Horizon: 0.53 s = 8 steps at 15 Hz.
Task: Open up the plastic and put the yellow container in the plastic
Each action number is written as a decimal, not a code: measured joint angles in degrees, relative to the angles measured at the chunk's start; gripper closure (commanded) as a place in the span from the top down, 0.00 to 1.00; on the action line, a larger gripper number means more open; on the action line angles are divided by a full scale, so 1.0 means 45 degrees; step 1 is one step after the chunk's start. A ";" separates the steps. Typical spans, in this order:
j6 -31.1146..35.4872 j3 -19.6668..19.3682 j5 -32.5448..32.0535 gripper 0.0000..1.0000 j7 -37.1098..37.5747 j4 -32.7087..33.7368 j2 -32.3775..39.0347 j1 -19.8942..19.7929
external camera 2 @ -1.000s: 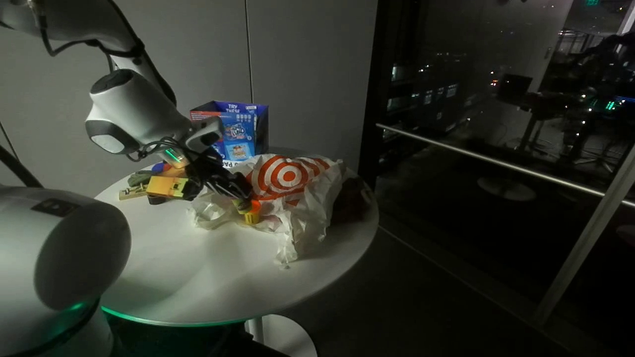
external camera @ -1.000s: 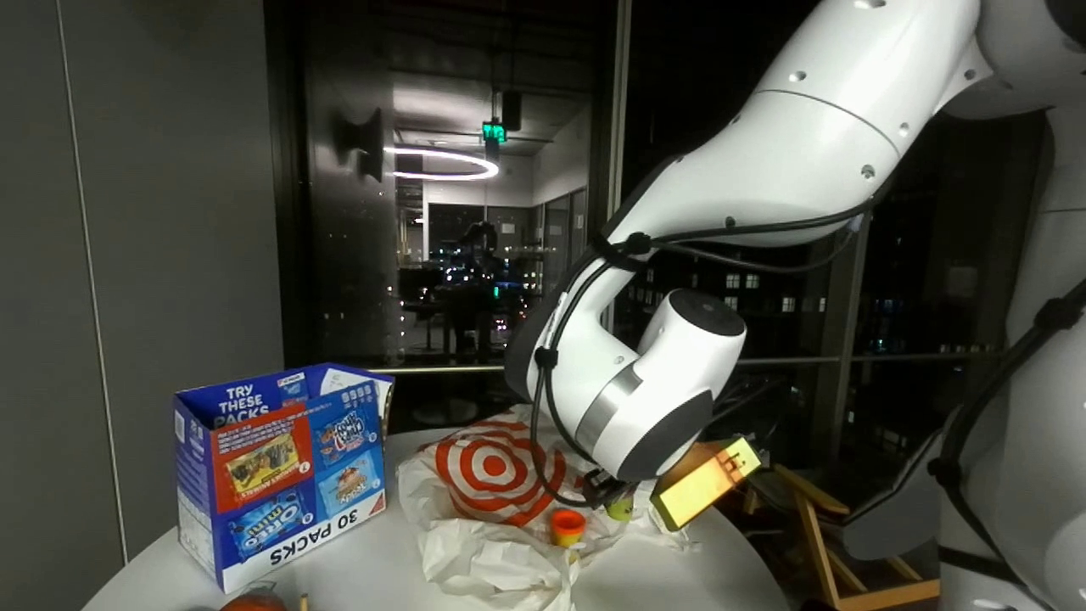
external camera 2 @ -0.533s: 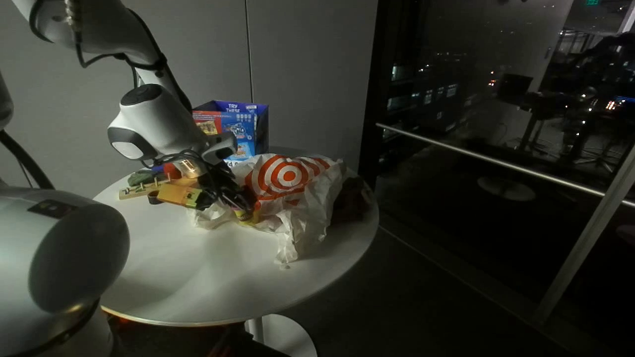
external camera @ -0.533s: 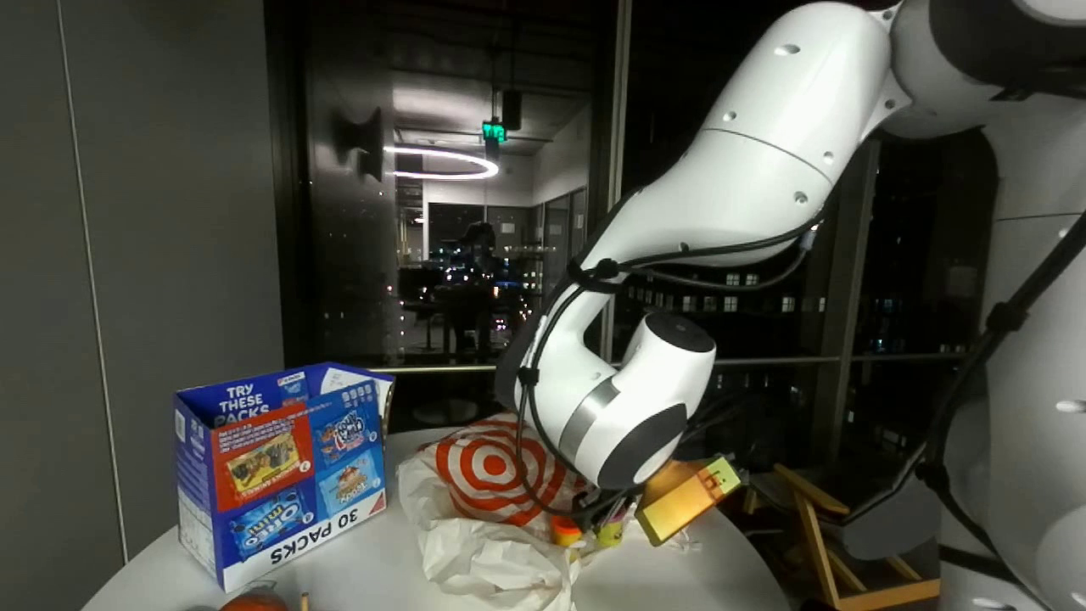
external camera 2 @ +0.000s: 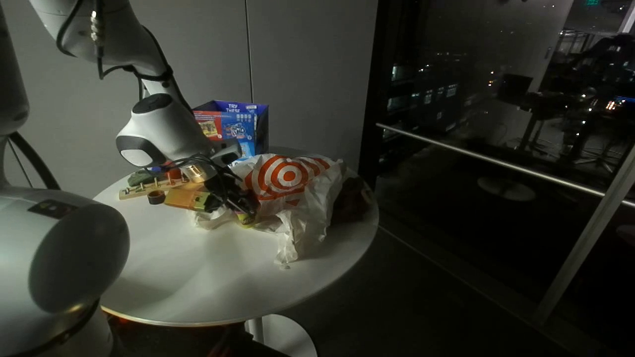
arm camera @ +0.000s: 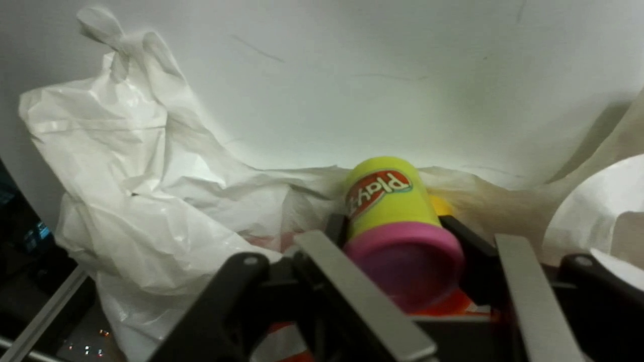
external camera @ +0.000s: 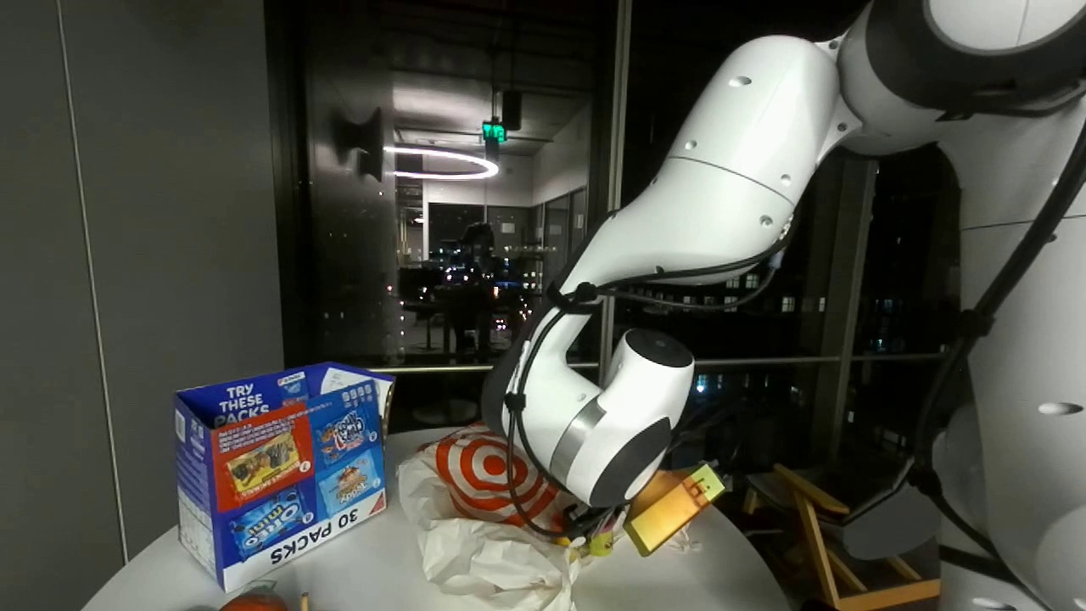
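We read "Play" on the yellow container [arm camera: 392, 208], which the gripper [arm camera: 396, 229] clasps at the crumpled edge of the plastic [external camera 2: 295, 196]. The blue box [external camera: 284, 484] says "TRY THESE PACKS", "OREO mini" and "30 PACKS". The arm [external camera: 721, 204] bends down over the table [external camera 2: 198, 277].

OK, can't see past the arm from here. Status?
Jaws closed on yellow container. At edge of crumpled plastic bag, bag mouth unclear. Possible snag: second yellow item, mostly hidden behind it, wrist view.
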 measured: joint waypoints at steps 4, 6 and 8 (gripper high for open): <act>0.0250 -0.0011 -0.0579 0.25 0.0298 0.0047 0.0264 0.0000; 0.0604 -0.0014 -0.1087 0.25 0.0649 0.0087 0.0362 0.0009; 0.0966 -0.0013 -0.1560 0.25 0.1104 0.0091 0.0455 0.0053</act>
